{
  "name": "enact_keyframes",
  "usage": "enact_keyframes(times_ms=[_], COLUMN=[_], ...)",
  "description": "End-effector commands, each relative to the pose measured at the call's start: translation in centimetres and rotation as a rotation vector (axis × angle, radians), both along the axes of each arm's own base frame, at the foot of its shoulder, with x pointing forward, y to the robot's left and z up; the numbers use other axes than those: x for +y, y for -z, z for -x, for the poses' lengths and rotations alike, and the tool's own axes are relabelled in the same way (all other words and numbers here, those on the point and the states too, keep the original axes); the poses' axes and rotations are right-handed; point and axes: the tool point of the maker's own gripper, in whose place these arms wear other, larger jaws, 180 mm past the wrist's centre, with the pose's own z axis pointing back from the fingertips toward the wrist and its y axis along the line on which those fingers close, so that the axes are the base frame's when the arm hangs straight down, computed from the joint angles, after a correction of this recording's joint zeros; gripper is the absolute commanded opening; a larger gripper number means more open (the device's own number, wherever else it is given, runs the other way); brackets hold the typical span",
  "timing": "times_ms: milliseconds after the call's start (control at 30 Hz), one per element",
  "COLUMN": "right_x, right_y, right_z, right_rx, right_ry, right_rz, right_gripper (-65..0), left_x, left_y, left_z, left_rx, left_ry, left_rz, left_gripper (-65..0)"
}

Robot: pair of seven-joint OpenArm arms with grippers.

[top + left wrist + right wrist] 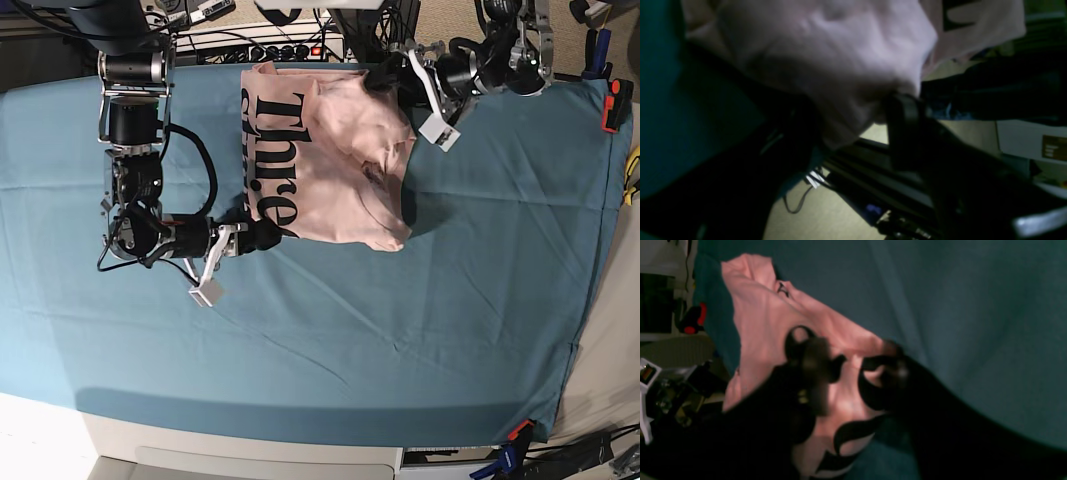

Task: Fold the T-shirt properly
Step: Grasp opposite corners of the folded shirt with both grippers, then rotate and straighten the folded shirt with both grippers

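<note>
Base view shows the pink T-shirt [330, 150] lying on the teal cloth [400, 330] that covers the counter, near the far edge. The shirt is partly folded, and big black letters [272, 150] show on its left part in this view. The right arm's fingers [262, 234] are at the shirt's near left corner, right where the pink cloth ends. In the right wrist view, two dark fingers [816, 373] stand apart with the printed pink cloth between and under them; they are blurry, so I cannot tell if they pinch the shirt or only touch it. The left arm's fingers [385, 78] are at the shirt's far right corner, by the back edge of the counter. In the left wrist view, a bunched fold of the T-shirt [826, 56] sits between two dark fingers [903, 113], and the cloth looks held up off the counter there. These fingers stand wide, with the thick fold filling the gap. A red and black clamp [613, 105] sits at the cloth's right edge.
</note>
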Motion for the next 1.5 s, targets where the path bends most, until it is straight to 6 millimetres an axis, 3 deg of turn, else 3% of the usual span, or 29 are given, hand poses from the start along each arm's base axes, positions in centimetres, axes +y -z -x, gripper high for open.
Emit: enact_keyframes(times_ms=[0,67,167,333,433,600,733,933,1167,1367,1400,1467], right_x=[-0.1,-0.3,-0.6,-1.8,-2.7,-2.8,-2.5,-3.2,-6.3,-6.6,-6.6,-6.6], right_y=[-1.8,-1.8,-1.8,-1.7,-1.2,0.7,2.5,3.2,0.6,-1.1,-1.2,-1.2], right_z=[-1.4,-1.4,-1.3,-1.3,-0.7,1.9,4.4,5.3,2.2,0.5,0.4,0.3], right_rx=[-0.062,-0.07,-0.087,-0.085,-0.069,-0.005,0.058,0.06,-0.02,-0.068,-0.071,-0.072], right_ry=[0.004,-0.003,-0.016,-0.009,-0.002,0.004,0.006,-0.01,0.017,0.02,0.02,0.02], right_rz=[-0.018,-0.013,-0.002,0.022,0.037,0.008,-0.02,0.003,0.067,0.072,0.073,0.072], right_gripper=[-51.9,-63.9,-65.0,-65.0,-65.0,-65.0,-65.0,-65.0,-65.0,-65.0,-65.0,-65.0], left_x=[0.1,0.2,0.2,1.1,2.3,3.6,3.7,3.1,4.8,4.1,4.1,4.1], left_y=[-0.3,-0.3,-0.3,0.1,0.0,-0.9,-1.0,-0.6,-1.4,-2.3,-2.4,-2.3], left_z=[-0.3,-0.3,-0.4,-1.4,-3.1,-6.3,-7.4,-4.9,-1.2,0.6,0.7,0.7], left_rx=[-0.018,-0.018,-0.019,-0.04,-0.082,-0.168,-0.181,-0.107,-0.101,-0.109,-0.107,-0.107], left_ry=[-0.008,-0.007,-0.008,-0.029,-0.034,-0.058,-0.065,0.022,0.128,0.144,0.144,0.139], left_rz=[-0.007,-0.01,-0.01,-0.062,-0.123,-0.183,-0.18,-0.133,-0.173,-0.149,-0.147,-0.146], left_gripper=[-30.8,-39.4,-65.0,-65.0,-65.0,-65.0,-65.0,-65.0,-65.0,-65.0,-62.9,-47.1])
